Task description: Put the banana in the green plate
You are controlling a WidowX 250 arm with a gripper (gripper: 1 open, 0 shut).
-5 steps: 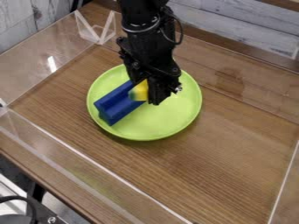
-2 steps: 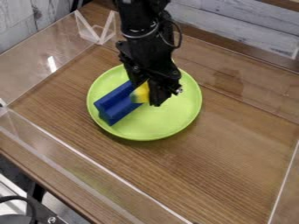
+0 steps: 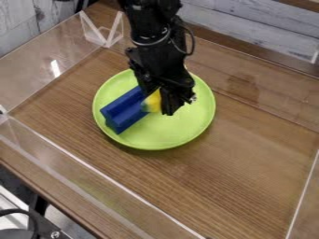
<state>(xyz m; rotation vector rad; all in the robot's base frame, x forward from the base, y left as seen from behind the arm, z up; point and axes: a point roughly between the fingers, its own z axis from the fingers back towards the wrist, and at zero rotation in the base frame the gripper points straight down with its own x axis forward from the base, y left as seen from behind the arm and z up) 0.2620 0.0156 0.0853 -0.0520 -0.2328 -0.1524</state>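
So I've got the banana (image 3: pixel 149 96) sitting right over the green plate (image 3: pixel 187 131), tucked between the jaws of the gripper (image 3: pixel 159 101) and just beside a blue block (image 3: pixel 121 108) that's already lying in the plate. Only a sliver of yellow shows past the black fingers, so I can't swear whether it's resting on the plate or hanging just above it.

Handling-wise, I'd guess this thing is easy: it looks like smooth hard plastic, light, stiff, nothing to crush. The catch is probably slipperiness, since it's glossy and curved, so a pinch near the ends could squirt it out. Across the fat middle of the crescent is where I'd want the hold, and as far as I can tell that's roughly where it is.

The jaws look about halfway apart, with the yellow sitting between them, so I read that as pinching the banana rather than standing free. The gripper points nearly straight down at the plate, which sits on the wooden tabletop (image 3: pixel 237 187) inside the clear-walled tray (image 3: pixel 37 173).
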